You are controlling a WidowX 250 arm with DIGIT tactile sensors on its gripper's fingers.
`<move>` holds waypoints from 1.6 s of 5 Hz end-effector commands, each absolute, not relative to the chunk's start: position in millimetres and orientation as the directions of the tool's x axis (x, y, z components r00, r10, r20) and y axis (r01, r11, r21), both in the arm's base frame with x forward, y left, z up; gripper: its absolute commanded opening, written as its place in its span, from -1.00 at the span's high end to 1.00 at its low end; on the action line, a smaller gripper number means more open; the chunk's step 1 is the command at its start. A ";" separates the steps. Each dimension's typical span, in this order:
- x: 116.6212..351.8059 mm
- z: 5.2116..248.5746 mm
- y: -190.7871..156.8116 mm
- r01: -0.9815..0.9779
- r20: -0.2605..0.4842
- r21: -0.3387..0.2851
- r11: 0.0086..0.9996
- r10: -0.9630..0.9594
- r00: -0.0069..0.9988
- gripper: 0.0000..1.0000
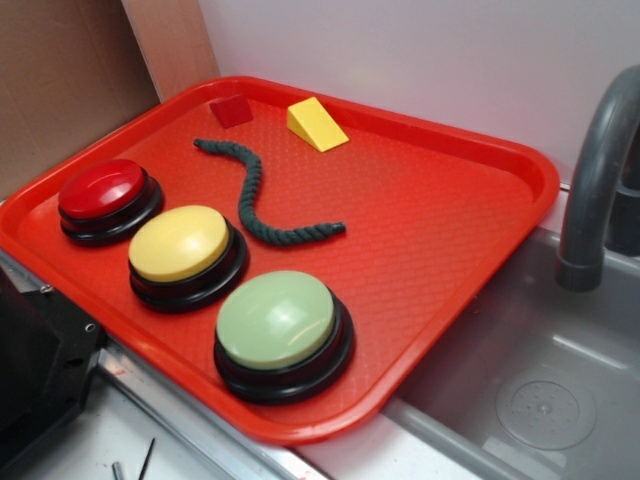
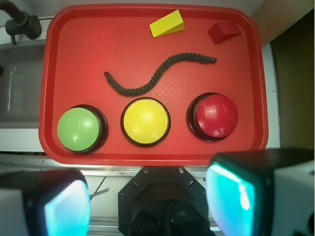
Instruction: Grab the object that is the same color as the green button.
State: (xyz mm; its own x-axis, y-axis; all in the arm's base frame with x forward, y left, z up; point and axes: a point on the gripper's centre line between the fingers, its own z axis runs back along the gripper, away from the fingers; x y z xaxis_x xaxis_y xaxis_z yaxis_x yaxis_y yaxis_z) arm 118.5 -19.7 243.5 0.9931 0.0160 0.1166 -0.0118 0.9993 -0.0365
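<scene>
The dark green twisted rope [image 1: 252,190] lies wavy on the red tray [image 1: 440,250], behind the buttons; it also shows in the wrist view [image 2: 156,74]. The pale green dome button [image 1: 281,322] stands at the tray's front, and shows in the wrist view [image 2: 78,129] at the left. My gripper [image 2: 147,201] is open and empty, high above and behind the tray's near edge, over the robot base. Its teal pads [image 2: 231,199] show at the bottom of the wrist view. The gripper is out of the exterior view.
A yellow dome button [image 1: 183,248] and a red dome button [image 1: 104,195] stand in a row with the green one. A yellow wedge block [image 1: 316,124] and a small red block [image 1: 231,110] sit at the tray's far side. A sink [image 1: 540,390] and grey faucet [image 1: 590,190] are at the right.
</scene>
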 end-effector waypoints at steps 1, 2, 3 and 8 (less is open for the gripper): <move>118.5 243.5 -19.7 -0.012 0.117 -0.037 0.999 0.016 0.993 -1.00; 132.7 228.6 -12.6 -0.162 0.120 -0.027 0.986 0.164 0.979 -1.00; 151.0 202.7 -3.5 -0.332 0.147 -0.076 0.940 0.340 0.929 -1.00; 254.8 41.2 17.0 -0.724 0.089 -0.058 0.687 0.726 0.682 -1.00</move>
